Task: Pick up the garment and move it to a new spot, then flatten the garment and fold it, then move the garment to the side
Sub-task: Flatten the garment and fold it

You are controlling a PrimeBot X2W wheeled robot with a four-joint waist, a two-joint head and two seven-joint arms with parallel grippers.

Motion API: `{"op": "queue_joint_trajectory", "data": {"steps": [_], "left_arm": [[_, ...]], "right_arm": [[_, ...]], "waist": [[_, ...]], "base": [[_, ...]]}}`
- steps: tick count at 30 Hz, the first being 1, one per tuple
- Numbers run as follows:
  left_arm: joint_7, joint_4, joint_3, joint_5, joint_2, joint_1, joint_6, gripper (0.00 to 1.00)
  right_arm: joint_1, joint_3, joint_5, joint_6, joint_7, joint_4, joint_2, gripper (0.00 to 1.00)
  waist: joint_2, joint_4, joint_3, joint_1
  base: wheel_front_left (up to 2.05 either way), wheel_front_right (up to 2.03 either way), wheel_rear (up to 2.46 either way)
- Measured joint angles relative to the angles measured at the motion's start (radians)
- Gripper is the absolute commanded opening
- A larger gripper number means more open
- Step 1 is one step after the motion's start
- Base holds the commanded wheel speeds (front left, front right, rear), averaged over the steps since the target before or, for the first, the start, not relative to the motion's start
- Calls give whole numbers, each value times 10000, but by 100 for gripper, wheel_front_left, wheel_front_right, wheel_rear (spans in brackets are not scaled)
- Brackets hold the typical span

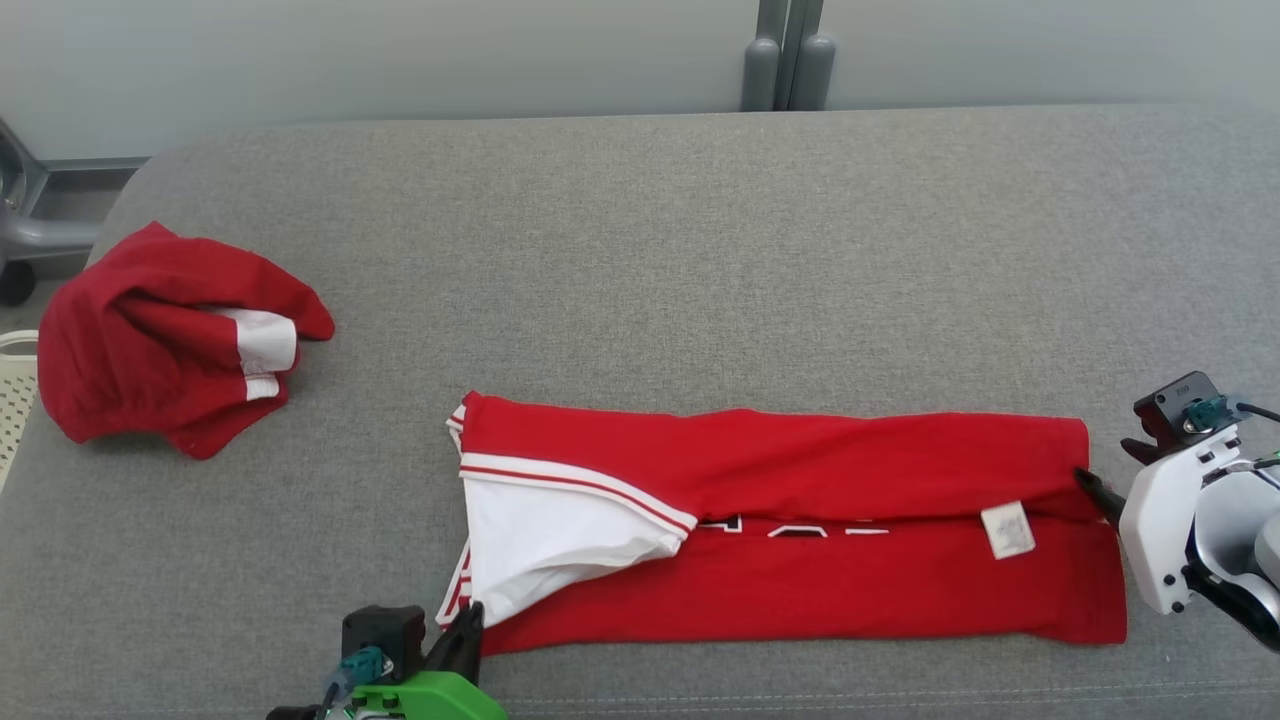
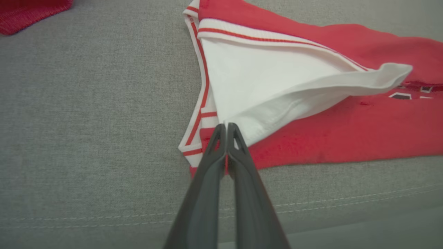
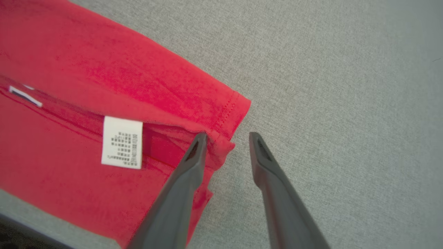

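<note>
Left claw (image 2: 226, 128) is closed tight and looks to be pinching the shirt (image 1: 850, 590) at its edge, with the white sleeve (image 2: 263, 83) fanning out just ahead of the tips. Right claw (image 3: 228, 136) is spread wide, one finger over the hem corner and the other over bare sofa (image 1: 640, 200), the care label (image 3: 121, 141) just to its left. My read is one claw per end, the left laying the sleeve flat on the strip, the right having let go. The shirt lies flat between the claws, both long sides folded inward (seam slightly open, print peeking through). The sleeve is puffed up, not flat.
</note>
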Motion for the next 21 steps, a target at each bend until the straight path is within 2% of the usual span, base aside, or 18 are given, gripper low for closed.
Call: {"op": "queue_joint_trajectory", "data": {"steps": [1,7,12,14,15,17,21], "left_arm": [[4,100,-50,42,17,0,8,100],[-75,598,-82,226,178,38,148,100],[-612,709,44,226,276,106,144,100],[-1273,518,115,259,364,105,-27,100],[-1988,393,255,267,376,104,-178,100],[-2640,291,489,173,370,86,-272,100],[-3359,33,1062,-79,203,-7,-359,100]], "right_arm": [[30,-73,73,-2,-59,-4,48,100],[397,-623,614,-2,-303,-339,199,100],[1007,-1827,1014,-2,-813,-556,587,100],[1313,-2575,1030,-2,-1170,-508,936,100],[1615,-3392,1093,-2,-1509,-414,1413,100],[1934,-4142,1091,-4,-1791,-376,1967,100],[2445,-5519,920,-6,-2364,-437,3116,100]], "waist": [[0,-16,-19,0],[0,-51,-223,0],[0,-29,-472,0],[0,-18,-583,0],[0,-1,-699,0],[0,19,-818,0],[0,70,-1022,0]], "base": [[0,0,0],[0,0,0],[0,0,0],[0,0,0],[0,0,0],[0,0,0],[0,0,0]]}}
